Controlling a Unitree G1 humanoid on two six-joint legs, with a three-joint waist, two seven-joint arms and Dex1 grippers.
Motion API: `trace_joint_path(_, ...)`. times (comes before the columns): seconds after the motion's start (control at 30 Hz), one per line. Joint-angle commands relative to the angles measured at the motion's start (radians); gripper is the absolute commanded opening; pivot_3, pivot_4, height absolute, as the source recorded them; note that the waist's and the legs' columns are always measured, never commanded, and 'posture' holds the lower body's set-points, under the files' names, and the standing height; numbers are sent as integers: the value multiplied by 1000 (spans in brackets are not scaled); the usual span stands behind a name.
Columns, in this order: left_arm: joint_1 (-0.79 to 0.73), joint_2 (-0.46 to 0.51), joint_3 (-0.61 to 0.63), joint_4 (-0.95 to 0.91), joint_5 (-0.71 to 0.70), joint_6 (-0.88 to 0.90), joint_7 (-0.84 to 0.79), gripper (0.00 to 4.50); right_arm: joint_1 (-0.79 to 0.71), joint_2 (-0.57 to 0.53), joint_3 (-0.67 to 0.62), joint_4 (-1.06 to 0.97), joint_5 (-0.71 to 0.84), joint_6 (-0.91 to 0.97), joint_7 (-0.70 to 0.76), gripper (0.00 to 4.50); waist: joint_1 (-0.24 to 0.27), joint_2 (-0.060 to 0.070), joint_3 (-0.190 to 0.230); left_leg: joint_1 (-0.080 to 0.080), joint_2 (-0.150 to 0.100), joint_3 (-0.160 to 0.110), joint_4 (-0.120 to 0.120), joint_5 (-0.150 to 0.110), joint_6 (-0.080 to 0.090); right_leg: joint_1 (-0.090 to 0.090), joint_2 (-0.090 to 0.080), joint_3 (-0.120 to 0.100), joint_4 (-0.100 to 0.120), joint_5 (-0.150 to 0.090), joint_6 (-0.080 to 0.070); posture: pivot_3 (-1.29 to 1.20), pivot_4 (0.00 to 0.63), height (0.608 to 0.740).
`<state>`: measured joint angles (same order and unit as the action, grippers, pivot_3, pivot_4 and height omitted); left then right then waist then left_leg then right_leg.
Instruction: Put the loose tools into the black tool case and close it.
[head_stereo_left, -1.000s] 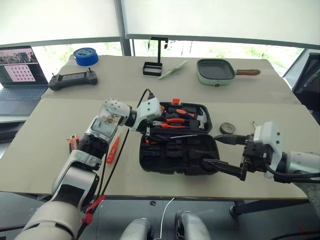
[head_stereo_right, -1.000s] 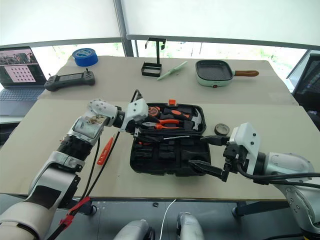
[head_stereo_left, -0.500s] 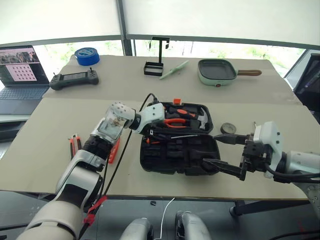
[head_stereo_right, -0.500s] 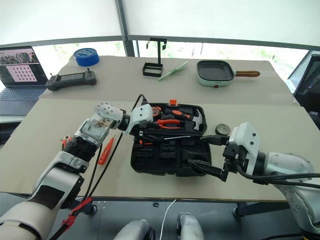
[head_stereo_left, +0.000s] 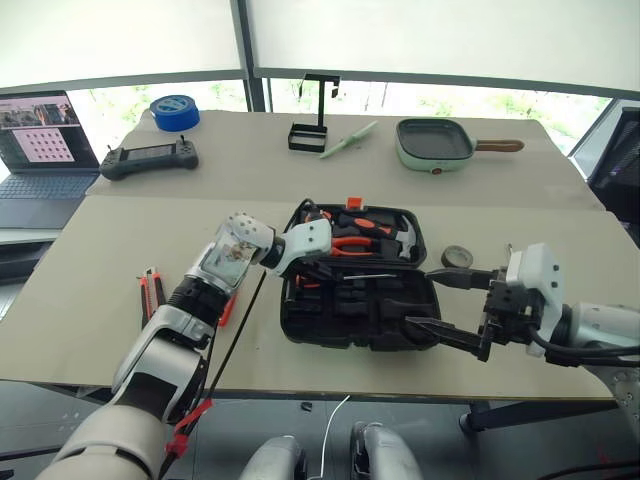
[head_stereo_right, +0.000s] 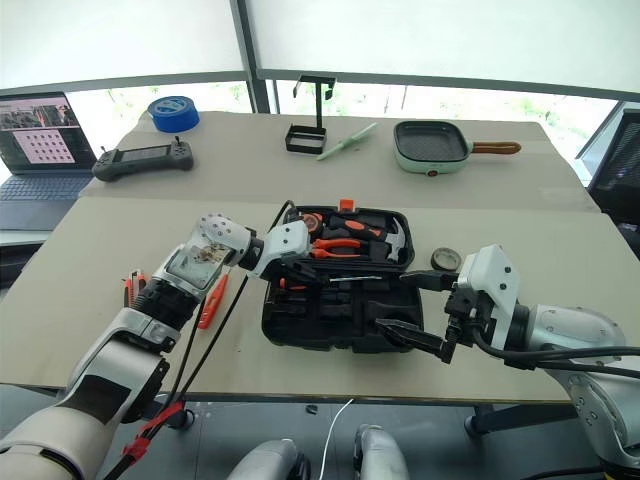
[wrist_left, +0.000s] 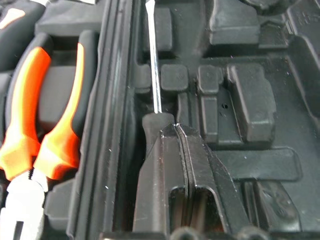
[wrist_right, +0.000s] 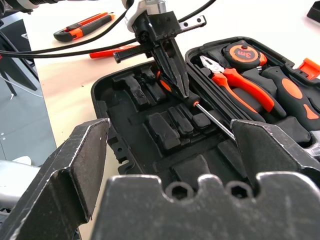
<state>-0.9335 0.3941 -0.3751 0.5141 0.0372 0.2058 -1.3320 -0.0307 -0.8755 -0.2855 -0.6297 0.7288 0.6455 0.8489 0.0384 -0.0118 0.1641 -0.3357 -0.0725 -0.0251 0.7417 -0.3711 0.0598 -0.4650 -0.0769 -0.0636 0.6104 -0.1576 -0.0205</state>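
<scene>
The black tool case (head_stereo_left: 330, 325) lies open at the table's middle, lid half toward the far side. An orange-and-black-handled screwdriver (wrist_left: 154, 75) lies across its near half, close to the hinge. My left gripper (wrist_left: 176, 129) is shut, its fingers pressed together with the tips right beside the screwdriver's handle end (wrist_right: 192, 101); nothing is between them. My right gripper (head_stereo_left: 441, 305) stands open at the case's right edge. On the table to the case's left lie the utility knife (head_stereo_left: 148, 290) and the slim orange tester screwdriver (head_stereo_right: 210, 300). The small dark tape roll (head_stereo_left: 457, 256) sits to the right.
Pliers (head_stereo_left: 352, 242), a hammer (head_stereo_left: 401, 234) and a tape measure (wrist_right: 241, 52) sit in the lid half. At the far side are a blue tape roll (head_stereo_left: 173, 111), a black controller (head_stereo_left: 148, 157), a black stand (head_stereo_left: 306, 135), a pale green pan (head_stereo_left: 432, 142) and a laptop (head_stereo_left: 38, 150).
My left gripper has gone from open to shut and has sunk a little toward the screwdriver in the case. The right arm has kept still.
</scene>
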Motion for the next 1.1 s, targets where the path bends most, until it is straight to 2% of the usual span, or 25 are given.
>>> trace_joint_path(0.03,-16,-8,6,-25,4,-31,23,42,-7,5,-23,-19,6,-21,-7,4500,0,0,0,0,0,0,0,0,0,0,0,0,0,0,0,0,150,740)
trace_joint_path(0.4,-56,7,62,-50,-83,66,-36,42,2,3,-21,-14,-5,-31,-3,4500,0,0,0,0,0,0,0,0,0,0,0,0,0,0,0,0,150,740)
trace_joint_path(0.57,-68,-16,18,46,-10,-9,35,42,3,4,-17,-12,-11,-36,-2,4500,1,0,0,0,0,0,1,0,0,1,0,0,0,0,0,0,150,740)
trace_joint_path(0.7,-54,-23,-22,76,25,-71,15,42,0,5,-14,-13,-13,-36,-3,4500,1,0,0,0,0,0,1,0,0,1,0,0,0,0,0,0,150,740)
trace_joint_path(0.87,-40,-31,-102,174,150,-230,102,42,4,6,-15,-7,-17,-38,-2,4500,4,0,-1,2,0,0,2,-1,1,3,0,0,0,0,0,0,150,740)
trace_joint_path(1.1,-68,-49,-82,262,159,-306,136,42,-4,16,-11,0,-19,-31,-11,4500,9,-1,-7,6,0,0,5,-4,7,9,-1,2,-1,2,4,0,150,740)
